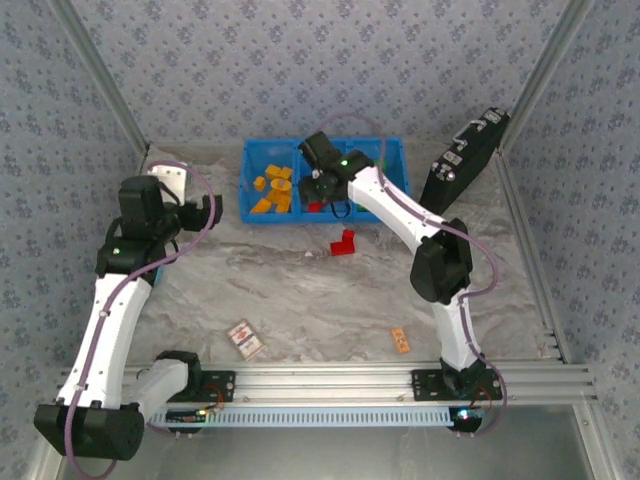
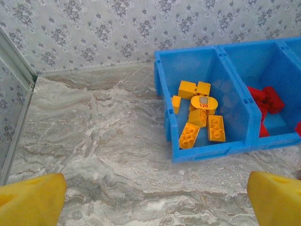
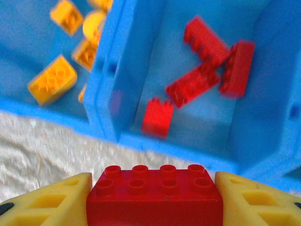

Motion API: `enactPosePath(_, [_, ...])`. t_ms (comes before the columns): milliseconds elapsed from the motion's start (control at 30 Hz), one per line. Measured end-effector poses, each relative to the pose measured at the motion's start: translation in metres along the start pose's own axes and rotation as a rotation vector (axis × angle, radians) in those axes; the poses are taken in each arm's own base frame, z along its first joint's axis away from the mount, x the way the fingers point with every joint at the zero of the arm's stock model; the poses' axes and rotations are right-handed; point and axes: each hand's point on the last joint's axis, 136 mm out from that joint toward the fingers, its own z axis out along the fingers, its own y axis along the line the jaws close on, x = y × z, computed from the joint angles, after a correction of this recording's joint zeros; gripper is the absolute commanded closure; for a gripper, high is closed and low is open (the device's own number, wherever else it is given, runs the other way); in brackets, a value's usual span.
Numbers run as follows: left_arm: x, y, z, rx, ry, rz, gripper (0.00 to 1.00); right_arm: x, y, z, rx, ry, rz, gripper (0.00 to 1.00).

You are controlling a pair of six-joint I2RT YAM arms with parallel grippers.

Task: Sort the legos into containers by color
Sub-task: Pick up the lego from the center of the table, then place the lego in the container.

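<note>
– Brick handling first: what are we dealing with?
– Hard, light plastic, I'd judge. It's stiff with no give and has smooth sides, so a loose pinch could let it slip. It's best taken across its two short ends, studs up.
– Is that how it's held?
– Yes. The right hand is pinching the red brick end to end between its yellow fingers, partly closed. It hovers at the near rim of the bin, facing the middle compartment, where the sorted reds lie.
– Left hand?
– The left hand is spread wide and holds nothing. It hangs above bare table, left of the bin.
– And the rest?
– The orange bricks are in the left compartment. The loose reds sit on the table just near of the bin.
</note>
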Motion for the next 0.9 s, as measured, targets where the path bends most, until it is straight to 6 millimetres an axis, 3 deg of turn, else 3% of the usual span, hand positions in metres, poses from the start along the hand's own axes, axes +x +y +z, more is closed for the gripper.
enactPosePath(67, [-0.001, 0.0, -0.001, 0.0, -0.004, 0.004, 0.01, -0.018, -0.008, 0.008, 0.006, -0.031, 0.01, 0.41])
enactPosePath(167, [-0.001, 0.0, -0.001, 0.0, -0.003, 0.012, 0.01, -0.028, -0.02, 0.03, 0.023, -0.033, 0.021, 0.4])
enactPosePath(333, [0.001, 0.0, -0.001, 0.0, 0.002, 0.02, 0.01, -0.021, -0.036, 0.074, 0.03, 0.02, 0.024, 0.31])
enactPosePath(433, [0.002, 0.0, -0.001, 0.0, 0.006, 0.025, 0.0, -0.022, -0.037, 0.087, 0.001, 0.03, 0.02, 0.27])
enactPosePath(700, [0.006, -0.003, -0.001, 0.016, 0.023, 0.026, 0.0, -0.033, -0.041, 0.072, -0.028, -0.001, -0.03, 0.21])
enactPosePath(900, [0.006, -0.008, -0.001, 0.036, 0.023, 0.031, 0.0, -0.018, -0.024, 0.022, -0.066, -0.021, -0.221, 0.21])
